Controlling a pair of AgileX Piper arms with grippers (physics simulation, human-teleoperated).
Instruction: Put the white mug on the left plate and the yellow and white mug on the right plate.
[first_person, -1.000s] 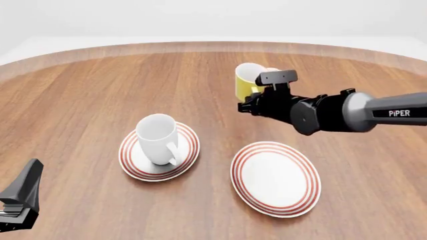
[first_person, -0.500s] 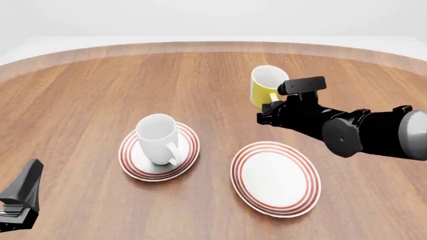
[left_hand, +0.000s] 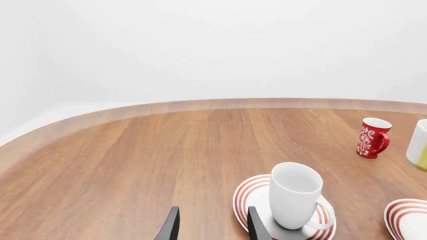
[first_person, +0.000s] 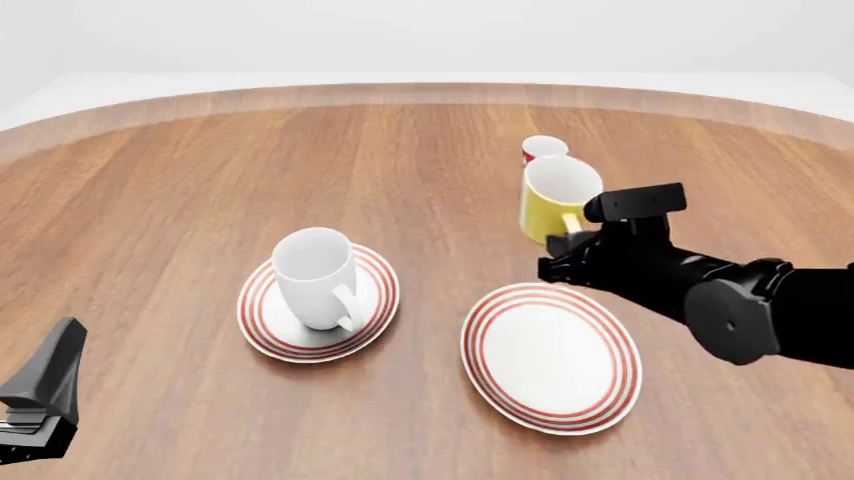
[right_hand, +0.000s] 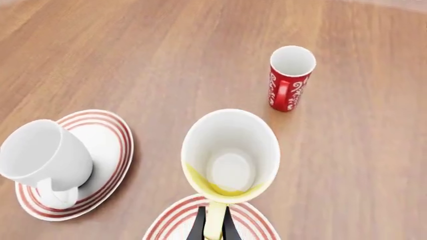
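My right pincer pinches the handle of the yellow and white mug, lifted just beyond the right plate. I should center it over the plate and lower it level before letting go.

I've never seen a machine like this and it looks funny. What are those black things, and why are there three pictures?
Those are two robot arms at a wooden table, drawn by a computer. One picture looks from above; the other two come from little cameras on each arm's wrist. The right gripper pinches the handle of the yellow and white mug, holding it up by the right plate, which has nothing on it. The white mug already stands on the left plate. The left gripper waits open, holding nothing. A small red cup stands farther back.
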